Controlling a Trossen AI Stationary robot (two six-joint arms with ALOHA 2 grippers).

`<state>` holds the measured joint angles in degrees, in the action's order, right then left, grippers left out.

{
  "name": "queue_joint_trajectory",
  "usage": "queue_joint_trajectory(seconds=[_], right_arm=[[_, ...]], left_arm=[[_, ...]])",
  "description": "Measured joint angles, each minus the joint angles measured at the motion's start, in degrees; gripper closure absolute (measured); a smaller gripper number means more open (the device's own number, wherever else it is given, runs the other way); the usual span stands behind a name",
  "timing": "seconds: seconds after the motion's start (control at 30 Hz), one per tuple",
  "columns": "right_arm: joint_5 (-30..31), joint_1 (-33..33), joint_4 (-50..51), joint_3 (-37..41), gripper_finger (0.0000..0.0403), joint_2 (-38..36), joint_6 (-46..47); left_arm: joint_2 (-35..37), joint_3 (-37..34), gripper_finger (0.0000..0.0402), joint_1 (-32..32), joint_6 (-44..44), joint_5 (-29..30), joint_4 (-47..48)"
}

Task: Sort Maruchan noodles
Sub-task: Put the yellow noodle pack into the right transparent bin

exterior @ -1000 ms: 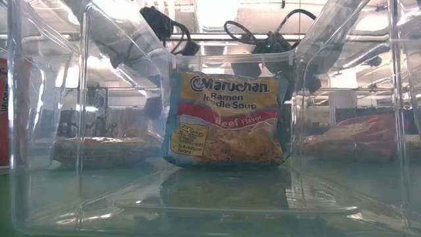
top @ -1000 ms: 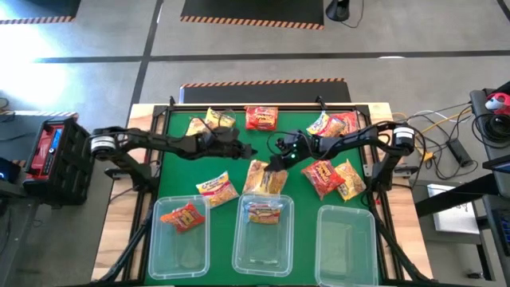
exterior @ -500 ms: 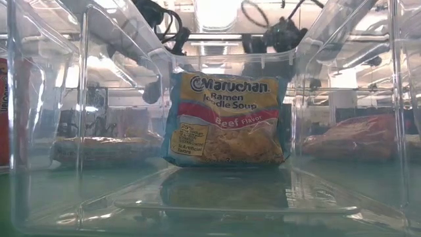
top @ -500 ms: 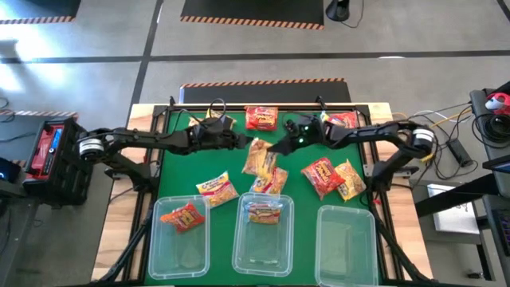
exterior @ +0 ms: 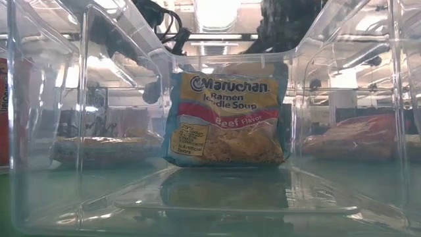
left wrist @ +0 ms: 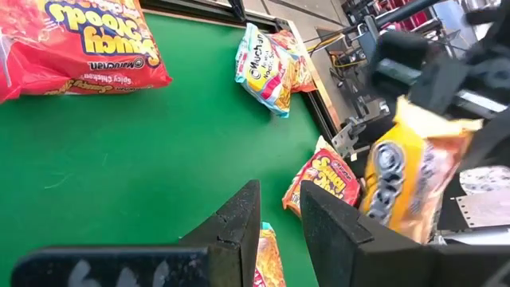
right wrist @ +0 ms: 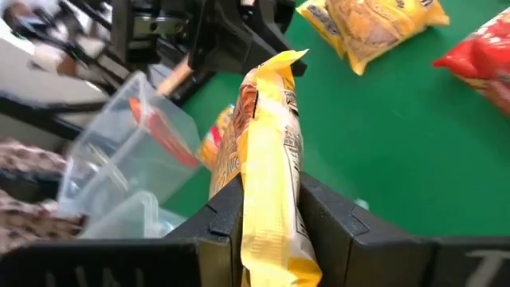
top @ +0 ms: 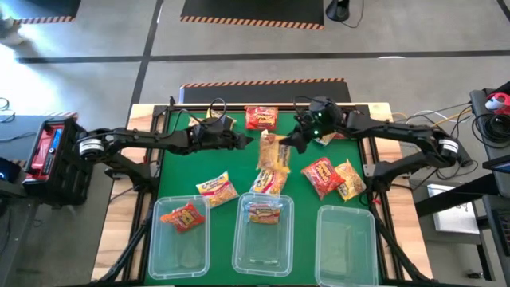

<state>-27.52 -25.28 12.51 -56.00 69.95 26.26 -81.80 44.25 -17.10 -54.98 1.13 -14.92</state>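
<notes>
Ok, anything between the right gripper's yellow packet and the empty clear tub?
Nothing visible blocks it. The right gripper holds the yellow crinkly noodle packet lifted above the green mat; a red packet and an orange-yellow packet lie flat toward the empty clear plastic tub. The left gripper is on the opposite side.

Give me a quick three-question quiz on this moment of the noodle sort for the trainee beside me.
1. True or false: the right gripper is shut on a yellow noodle packet.
2. Which of the three clear tubs holds no packet: A left tub, B middle tub, C right tub?
3. Fill in: the packet standing in the middle tub reads Maruchan Ramen Noodle Soup, ____ Flavor.

Key:
1. True; it is held above the green mat, near the left gripper, which is slightly open and empty.
2. C.
3. Beef.
</notes>
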Motion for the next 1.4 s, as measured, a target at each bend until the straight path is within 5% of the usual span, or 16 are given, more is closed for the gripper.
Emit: queue_joint_trajectory(seconds=[0.23,0.73,1.4], right_arm=[[9.35,-0.01,30.38,-11.34,0.0315,-0.06,-10.04],[8.98,1.03,60.45,-26.69,0.0315,-0.21,-14.68],[-10.92,17.04,76.21,-28.9,0.0314,-0.26,-1.79]], left_arm=[[0.0,0.0,0.0328,-0.04,0.57,0.0,0.02],[-0.02,-0.02,0.0328,0.0,2.03,-0.09,2.65],[-0.04,-0.02,0.0328,-0.48,2.03,-0.64,3.06]])
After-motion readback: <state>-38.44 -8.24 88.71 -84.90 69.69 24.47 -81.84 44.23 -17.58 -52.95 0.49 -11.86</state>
